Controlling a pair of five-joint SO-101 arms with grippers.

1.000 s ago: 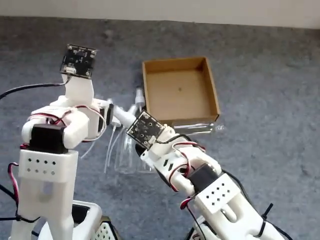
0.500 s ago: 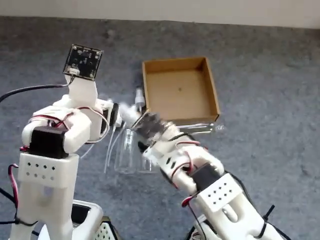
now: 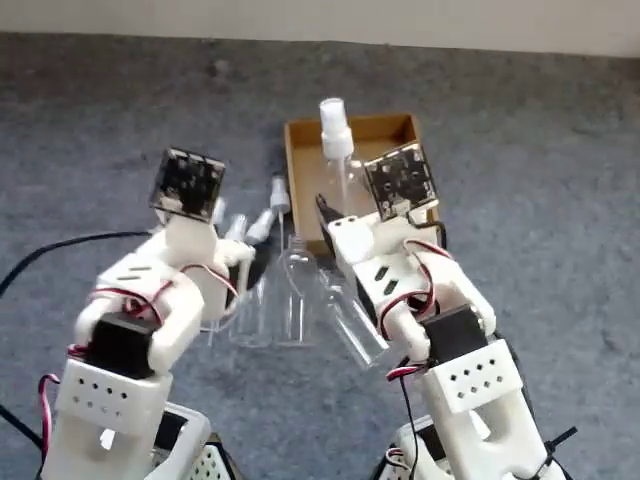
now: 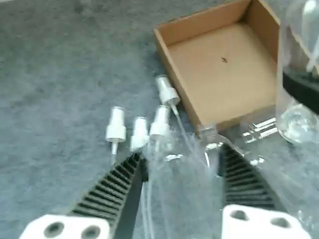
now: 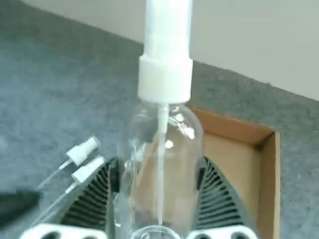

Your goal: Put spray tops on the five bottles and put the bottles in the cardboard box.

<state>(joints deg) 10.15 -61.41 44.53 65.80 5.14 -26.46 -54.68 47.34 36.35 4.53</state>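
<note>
My right gripper point(image 5: 158, 209) is shut on a clear bottle point(image 5: 160, 149) that carries a white spray top point(image 5: 166, 64). In the high view this bottle point(image 3: 340, 170) stands upright above the near-left part of the cardboard box point(image 3: 400, 128). My left gripper point(image 4: 182, 184) is open well above the carpet. Below its fingers lie clear topless bottles point(image 4: 187, 149). Several loose spray tops point(image 4: 138, 133) lie just beyond them, left of the box point(image 4: 219, 59). More clear bottles point(image 3: 298, 275) lie between the two arms.
Grey carpet covers the whole floor. One clear bottle point(image 3: 355, 325) lies tilted beside the right arm's base. A pale wall runs along the far edge. Open carpet lies right of the box and at the far left.
The right arm has swung up and toward the box, lifting the capped bottle upright. The left arm has shifted slightly over the bottles on the carpet.
</note>
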